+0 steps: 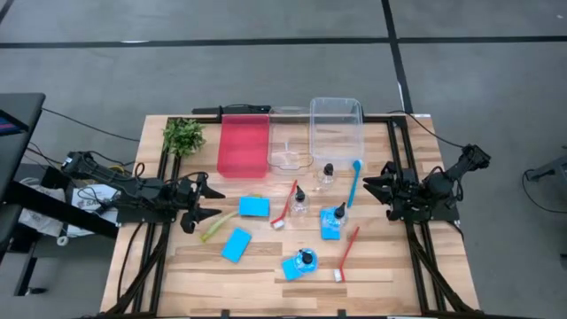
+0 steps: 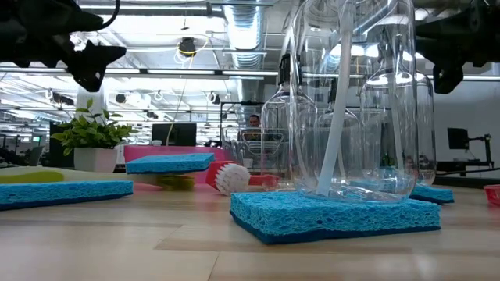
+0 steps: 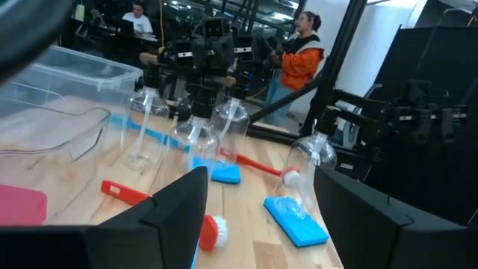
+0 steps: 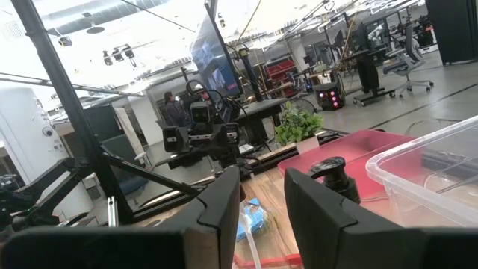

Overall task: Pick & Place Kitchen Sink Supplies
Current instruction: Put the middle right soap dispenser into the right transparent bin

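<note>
Left claw [image 1: 215, 202] fully open, empty, beside the flat blue rectangular sponge [image 1: 253, 206]; right claw [image 1: 364, 187] partly open, empty.

The high view looked straight down on the whole table [image 1: 266, 266], arms at left and right of frame. The low view sat at tabletop level, very near a blue sponge [image 2: 336, 215] under a clear bottle [image 2: 351, 101], facing the room. Each wrist view looked across the table toward the opposite arm. All views shared the red tray [image 1: 243, 146].
</note>
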Available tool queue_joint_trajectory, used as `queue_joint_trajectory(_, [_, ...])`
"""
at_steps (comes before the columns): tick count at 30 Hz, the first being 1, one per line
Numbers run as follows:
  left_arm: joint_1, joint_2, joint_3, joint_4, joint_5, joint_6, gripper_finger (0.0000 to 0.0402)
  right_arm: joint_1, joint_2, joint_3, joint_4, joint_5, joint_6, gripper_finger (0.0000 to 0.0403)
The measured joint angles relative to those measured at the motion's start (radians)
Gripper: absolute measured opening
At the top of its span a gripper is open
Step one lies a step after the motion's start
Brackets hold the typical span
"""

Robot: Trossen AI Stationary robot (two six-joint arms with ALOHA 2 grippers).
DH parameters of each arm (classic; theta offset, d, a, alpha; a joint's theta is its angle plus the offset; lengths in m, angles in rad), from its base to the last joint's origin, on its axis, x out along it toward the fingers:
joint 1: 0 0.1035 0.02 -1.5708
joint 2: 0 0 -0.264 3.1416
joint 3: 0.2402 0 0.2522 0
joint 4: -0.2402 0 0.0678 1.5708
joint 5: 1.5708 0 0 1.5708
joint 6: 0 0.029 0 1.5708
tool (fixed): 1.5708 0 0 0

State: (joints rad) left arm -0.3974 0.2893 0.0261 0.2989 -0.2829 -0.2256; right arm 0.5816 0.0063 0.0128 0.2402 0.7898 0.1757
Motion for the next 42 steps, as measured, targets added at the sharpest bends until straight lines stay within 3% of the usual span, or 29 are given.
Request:
queue_joint_trajectory(6, [0.000, 0.000, 0.000, 0.021, -0.002, 0.014, 0.0248, 0.000, 0.000, 0.000, 0.000, 0.000, 0.000, 0.0102])
queue_joint_trajectory(10, [-0.001, 0.000, 0.000, 0.089, -0.069, 0.091, 0.0248, 0.000, 0.000, 0.000, 0.000, 0.000, 0.000, 0.0102])
queue_joint_trajectory(22, [0.089, 0.069, 0.000, 0.254, -0.163, 0.032, 0.0248, 0.000, 0.000, 0.000, 0.000, 0.000, 0.000, 0.0102])
queue_joint_trajectory(31, [0.129, 0.141, 0.000, 0.308, -0.142, 0.058, 0.0248, -0.002, 0.000, -0.001, 0.010, 0.000, -0.002, 0.0102])
queue_joint_trajectory(38, [0.130, 0.267, 0.000, 0.310, -0.090, -0.028, 0.0248, -0.033, 0.000, -0.001, 0.167, 0.000, -0.198, 0.0102])
queue_joint_trajectory(42, [0.130, 0.319, 0.000, 0.315, -0.079, -0.072, 0.0248, -0.050, 0.000, -0.001, 0.305, 0.001, -0.203, 0.0102])
